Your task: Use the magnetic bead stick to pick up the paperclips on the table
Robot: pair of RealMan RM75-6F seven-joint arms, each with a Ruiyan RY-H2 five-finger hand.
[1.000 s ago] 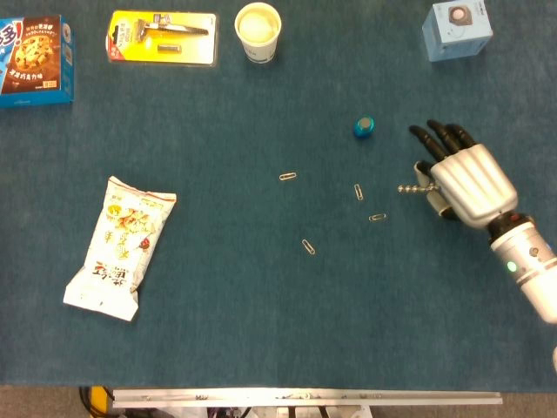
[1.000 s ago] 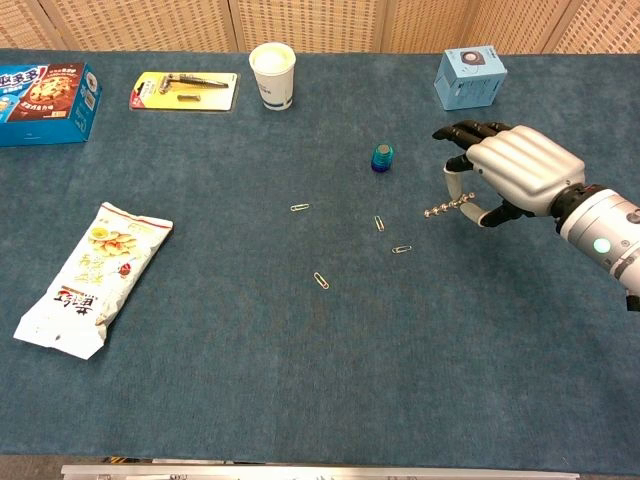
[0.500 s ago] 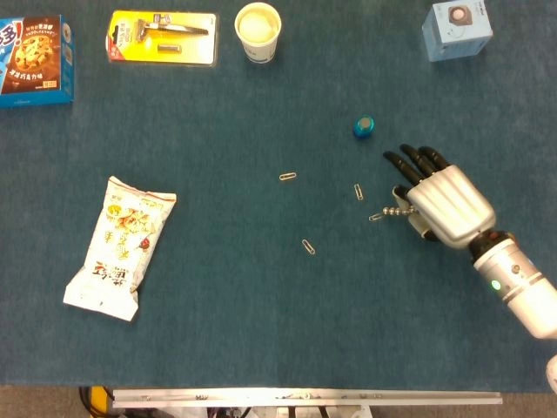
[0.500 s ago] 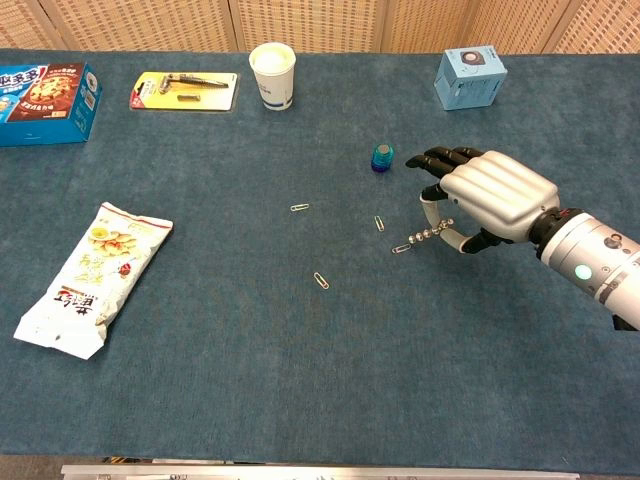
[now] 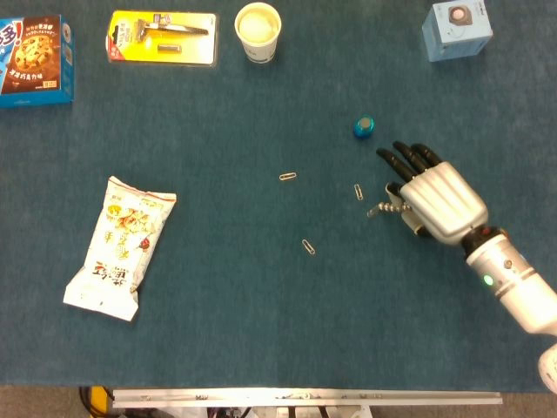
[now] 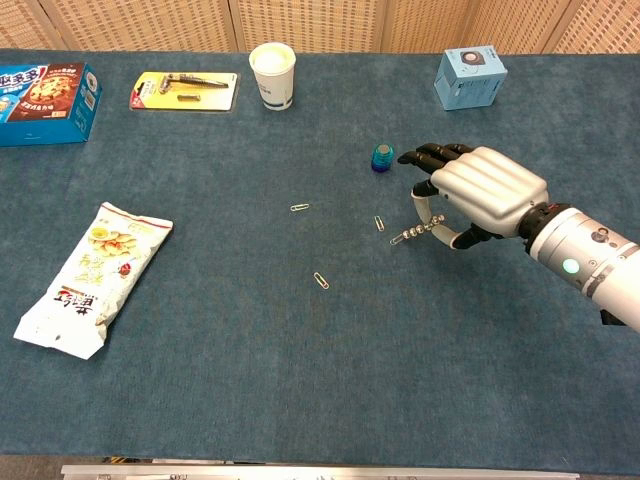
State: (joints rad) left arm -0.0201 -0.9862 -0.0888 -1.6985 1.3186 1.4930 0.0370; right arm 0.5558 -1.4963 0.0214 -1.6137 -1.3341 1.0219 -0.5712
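Observation:
My right hand [image 5: 432, 198] [image 6: 483, 190] holds the magnetic bead stick [image 5: 389, 208] [image 6: 421, 233], a short chain of silver beads pointing left and low over the blue cloth. One paperclip [image 5: 372, 212] [image 6: 397, 241] hangs at the stick's tip. Three more lie loose: a paperclip [image 5: 359, 192] [image 6: 378, 223] just left of the hand, another paperclip [image 5: 287, 177] [image 6: 299, 208] farther left, and a third paperclip [image 5: 308, 246] [image 6: 320, 280] nearer the front. My left hand appears in neither view.
A small blue cap [image 5: 364, 127] [image 6: 382, 157] stands just beyond the hand. A snack bag [image 5: 121, 246] lies at the left. Along the far edge are a cookie box [image 5: 35, 59], a razor pack [image 5: 163, 37], a paper cup [image 5: 258, 31] and a light blue box [image 5: 457, 28].
My right hand moved left and nearer with the stick. The stick's tip reached the rightmost paperclip, which now clings to it and has shifted slightly left.

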